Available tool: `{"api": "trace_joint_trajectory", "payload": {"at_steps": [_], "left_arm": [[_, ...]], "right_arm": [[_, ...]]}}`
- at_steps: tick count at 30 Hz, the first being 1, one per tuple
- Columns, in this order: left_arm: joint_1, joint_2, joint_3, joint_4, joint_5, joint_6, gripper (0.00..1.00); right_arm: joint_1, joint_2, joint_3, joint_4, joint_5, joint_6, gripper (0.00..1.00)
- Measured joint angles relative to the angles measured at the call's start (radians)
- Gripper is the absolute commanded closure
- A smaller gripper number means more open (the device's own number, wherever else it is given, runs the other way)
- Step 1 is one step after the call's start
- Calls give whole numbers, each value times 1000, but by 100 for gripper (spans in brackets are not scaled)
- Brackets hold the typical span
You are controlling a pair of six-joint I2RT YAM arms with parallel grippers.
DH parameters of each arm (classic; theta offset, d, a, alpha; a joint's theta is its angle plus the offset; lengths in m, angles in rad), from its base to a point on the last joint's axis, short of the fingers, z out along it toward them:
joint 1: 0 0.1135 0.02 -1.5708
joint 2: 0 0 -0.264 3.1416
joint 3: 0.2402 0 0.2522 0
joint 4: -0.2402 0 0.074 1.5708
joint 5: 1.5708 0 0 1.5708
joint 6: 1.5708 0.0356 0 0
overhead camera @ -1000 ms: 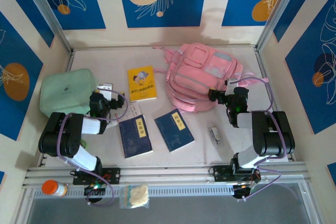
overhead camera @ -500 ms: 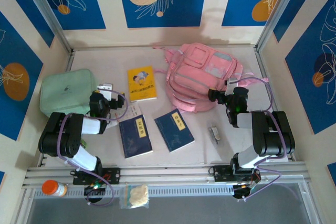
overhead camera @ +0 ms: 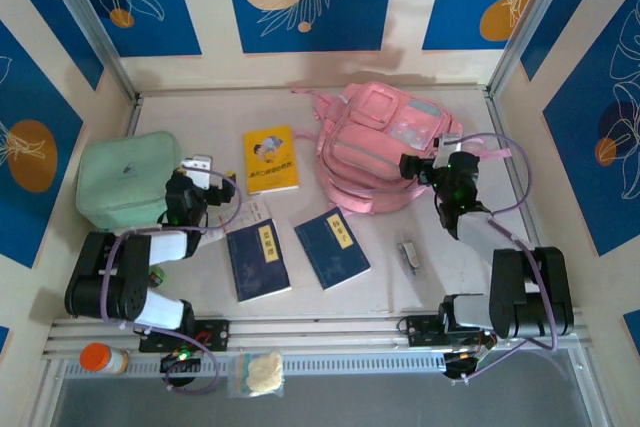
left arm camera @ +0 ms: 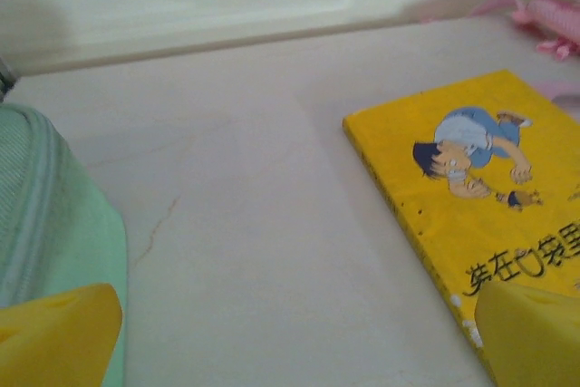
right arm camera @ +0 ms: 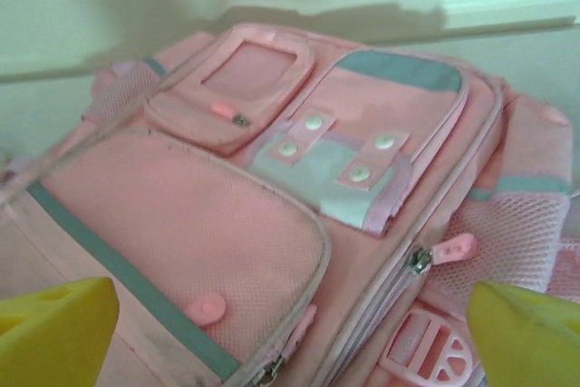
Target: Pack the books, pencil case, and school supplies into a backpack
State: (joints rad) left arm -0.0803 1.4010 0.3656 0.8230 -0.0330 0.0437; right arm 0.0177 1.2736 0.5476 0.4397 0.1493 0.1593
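Nothing is packed yet. The backpack (overhead camera: 385,147) slumps at one o'clock on the table, and from what I can see its zips look closed. The right gripper (right arm camera: 290,296) hangs just over its front pockets, fingers spread wide and empty. The left gripper (left arm camera: 294,301), also wide apart and holding nothing, sits between the green case (overhead camera: 125,177) at nine o'clock and the yellow book (overhead camera: 270,159) at eleven. Two navy books (overhead camera: 258,259) lie flat near six o'clock, and the small grey-white item (overhead camera: 408,254) is at four. I'd worry about a finger snagging a strap or the mesh. The thin yellow book could also skid away, because it lies flush on the table.
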Motion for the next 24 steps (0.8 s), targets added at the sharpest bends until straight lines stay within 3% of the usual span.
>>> {"api": "trace_joint_trajectory", "payload": {"at_steps": [5, 9, 16, 24], "left_arm": [[0, -155, 19, -144, 0, -40, 0], [1, -254, 72, -272, 2, -155, 1], [4, -358, 123, -435, 6, -407, 1], [-5, -373, 206, -673, 126, -547, 1]], "right_arm": [[-19, -44, 148, -277, 64, 188, 1], [-73, -45, 210, -426, 79, 309, 1], [-114, -94, 190, -606, 22, 410, 1], [-108, -165, 189, -759, -95, 483, 1]]}}
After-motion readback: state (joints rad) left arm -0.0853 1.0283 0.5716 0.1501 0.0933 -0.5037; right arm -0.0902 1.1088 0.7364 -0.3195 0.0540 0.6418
